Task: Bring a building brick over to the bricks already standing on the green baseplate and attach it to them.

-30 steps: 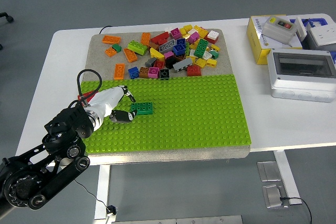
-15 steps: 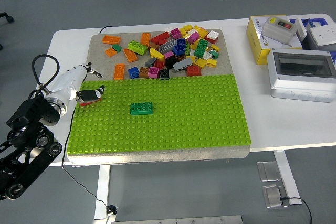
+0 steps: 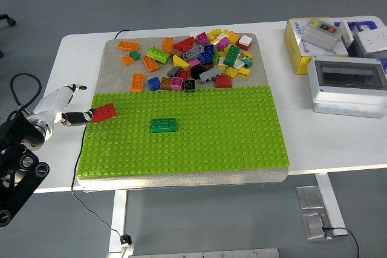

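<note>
White tabletop lay beneath the green baseplate (image 3: pixel 242 131); the left hand (image 3: pixel 60 108), beside a red brick (image 3: pixel 104 112), should align studs squarely over the green brick (image 3: pixel 164 125).

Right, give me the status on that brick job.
Done: a green brick stands on the baseplate. In hand: nothing; a red brick lies by the left hand's fingertips on the plate's left edge, well short of the green one. Left: carry it across and press it onto the green brick. The pile lies beyond the plate.

black jointed left arm (image 3: pixel 18 161), white hand (image 3: pixel 57 106), looping black cable (image 3: pixel 15 86)
</note>
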Robot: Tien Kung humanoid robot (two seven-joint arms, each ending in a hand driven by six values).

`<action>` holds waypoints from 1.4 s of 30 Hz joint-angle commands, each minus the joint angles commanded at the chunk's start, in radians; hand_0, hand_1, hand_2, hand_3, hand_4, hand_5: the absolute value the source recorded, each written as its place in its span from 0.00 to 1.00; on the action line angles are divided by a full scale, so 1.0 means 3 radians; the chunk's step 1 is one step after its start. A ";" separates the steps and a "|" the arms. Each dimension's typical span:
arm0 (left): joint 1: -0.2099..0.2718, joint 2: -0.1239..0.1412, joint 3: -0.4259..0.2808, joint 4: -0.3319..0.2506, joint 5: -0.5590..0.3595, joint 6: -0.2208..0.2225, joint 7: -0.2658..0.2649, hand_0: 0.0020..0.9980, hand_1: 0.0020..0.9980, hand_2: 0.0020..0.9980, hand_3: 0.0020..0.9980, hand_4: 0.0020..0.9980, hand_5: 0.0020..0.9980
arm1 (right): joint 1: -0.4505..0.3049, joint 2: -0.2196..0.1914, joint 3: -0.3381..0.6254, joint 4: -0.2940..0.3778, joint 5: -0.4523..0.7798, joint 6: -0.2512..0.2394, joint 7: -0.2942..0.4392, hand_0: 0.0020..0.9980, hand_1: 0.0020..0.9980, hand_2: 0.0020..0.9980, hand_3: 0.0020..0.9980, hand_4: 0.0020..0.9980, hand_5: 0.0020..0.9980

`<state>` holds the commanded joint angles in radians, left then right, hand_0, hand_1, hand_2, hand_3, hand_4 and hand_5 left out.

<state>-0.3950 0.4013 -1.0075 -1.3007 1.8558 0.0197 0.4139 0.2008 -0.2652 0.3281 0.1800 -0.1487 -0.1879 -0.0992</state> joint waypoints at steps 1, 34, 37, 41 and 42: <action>-0.0016 -0.0008 0.0024 0.0016 -0.0006 -0.0002 0.0001 1.00 1.00 1.00 0.94 0.69 0.28 | 0.0004 0.0003 -0.0012 0.0000 0.0016 0.0001 0.0004 0.67 0.64 0.67 0.71 0.59 0.74; 0.0584 -0.0219 -0.0539 -0.0270 -0.2003 0.0814 -0.1854 0.77 0.72 0.71 0.76 0.64 0.29 | -0.0030 0.0032 0.0004 0.0000 0.0064 -0.0008 0.0028 0.67 0.64 0.67 0.71 0.59 0.75; 0.0603 -0.0229 -0.0509 -0.0245 -0.2283 0.0798 -0.2133 0.77 0.72 0.71 0.76 0.64 0.29 | -0.0018 0.0036 -0.0076 0.0000 0.0132 -0.0010 0.0043 0.67 0.64 0.67 0.71 0.59 0.75; 0.0615 -0.0225 -0.0490 -0.0208 -0.2576 0.0783 -0.2424 0.76 0.71 0.69 0.75 0.64 0.30 | -0.0005 0.0044 -0.0136 0.0000 0.0176 -0.0012 0.0050 0.67 0.64 0.67 0.71 0.59 0.75; 0.0618 -0.0222 -0.0492 -0.0203 -0.2627 0.0780 -0.2478 0.76 0.71 0.69 0.75 0.64 0.30 | -0.0004 0.0047 -0.0137 0.0000 0.0173 -0.0012 0.0048 0.67 0.64 0.67 0.71 0.59 0.75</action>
<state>-0.2095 0.3347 -1.1551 -1.3616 1.0677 0.2536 -0.3296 0.1996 -0.2513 0.2871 0.1800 -0.0967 -0.1915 -0.0849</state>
